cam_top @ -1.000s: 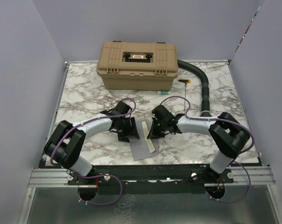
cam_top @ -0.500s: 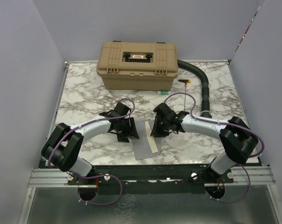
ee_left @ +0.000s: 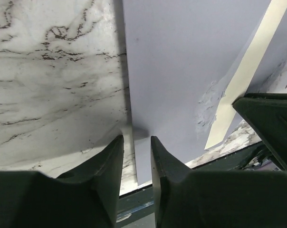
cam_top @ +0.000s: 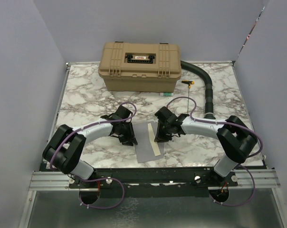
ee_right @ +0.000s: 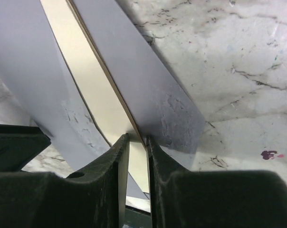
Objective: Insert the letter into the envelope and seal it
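Note:
The grey-lavender envelope (cam_top: pixel 144 148) lies flat near the table's front edge, between my two grippers. A pale cream strip (cam_top: pixel 156 148) runs along its right side, between body and flap. I cannot tell whether it is the letter; no tan-brown sheet shows. My left gripper (cam_top: pixel 131 139) points down at the envelope's left edge (ee_left: pixel 181 71), jaws a narrow gap apart astride that edge (ee_left: pixel 136 138). My right gripper (cam_top: pixel 158 137) is at the cream strip; the flap lies flat on the marble. Its jaws (ee_right: pixel 134 138) are a narrow gap apart, the strip's right edge at the fingertips.
A tan hard case (cam_top: pixel 139 66) stands at the back of the marble table. A black hose (cam_top: pixel 206 90) curves along the right, with a yellow-handled tool (cam_top: pixel 188 84) beside it. The table's dark front rail (cam_top: pixel 148 167) is just below the envelope.
The flap lay flat a second ago and still lies flat. The right gripper has shifted slightly over the cream strip, and the left gripper has stayed at the envelope's left edge.

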Robot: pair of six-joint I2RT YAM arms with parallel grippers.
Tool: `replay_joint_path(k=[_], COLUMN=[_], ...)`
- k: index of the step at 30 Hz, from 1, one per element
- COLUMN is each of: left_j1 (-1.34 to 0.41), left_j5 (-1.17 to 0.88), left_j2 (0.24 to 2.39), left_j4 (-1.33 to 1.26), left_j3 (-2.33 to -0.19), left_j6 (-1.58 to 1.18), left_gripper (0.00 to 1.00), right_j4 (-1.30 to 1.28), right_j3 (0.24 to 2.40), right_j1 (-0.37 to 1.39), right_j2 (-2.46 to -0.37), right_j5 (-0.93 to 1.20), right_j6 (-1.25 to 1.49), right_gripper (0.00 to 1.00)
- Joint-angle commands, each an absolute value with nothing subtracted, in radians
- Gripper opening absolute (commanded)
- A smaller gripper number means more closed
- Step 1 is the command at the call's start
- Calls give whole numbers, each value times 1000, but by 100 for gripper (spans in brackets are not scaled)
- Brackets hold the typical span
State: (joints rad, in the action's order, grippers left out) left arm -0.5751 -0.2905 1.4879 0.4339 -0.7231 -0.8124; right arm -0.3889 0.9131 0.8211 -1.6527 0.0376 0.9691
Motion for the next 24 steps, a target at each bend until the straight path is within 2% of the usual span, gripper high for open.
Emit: replay_joint_path(k=[1, 3, 6, 13, 18, 24], left_j1=[-573, -574, -573, -574, -572, -557], left_j5=[-288, -292, -307, -343, -346, -277], left_j2=[1520, 1523, 1524, 1526, 1524, 1503], left_j4=[440, 437, 424, 374, 374, 426], left_j3=[-693, -693, -689, -686, -697, -714], left_j6=[-804, -807, -818, -851, -829, -778], left_gripper=[30, 30, 30, 27, 26, 27], right_j4=[-388, -372, -295, -211, -205, -268], right_j3=[908, 906, 885, 870, 868, 867], right_j1=[830, 830, 830, 838, 841, 839], right_j2=[-1692, -1696, -1689, -1700, -1704, -1599], right_j5=[43, 60, 133, 203, 200, 97], right_j6=[984, 984, 991, 1013, 1018, 1018], right_gripper=[26, 31, 32, 26, 26, 39])
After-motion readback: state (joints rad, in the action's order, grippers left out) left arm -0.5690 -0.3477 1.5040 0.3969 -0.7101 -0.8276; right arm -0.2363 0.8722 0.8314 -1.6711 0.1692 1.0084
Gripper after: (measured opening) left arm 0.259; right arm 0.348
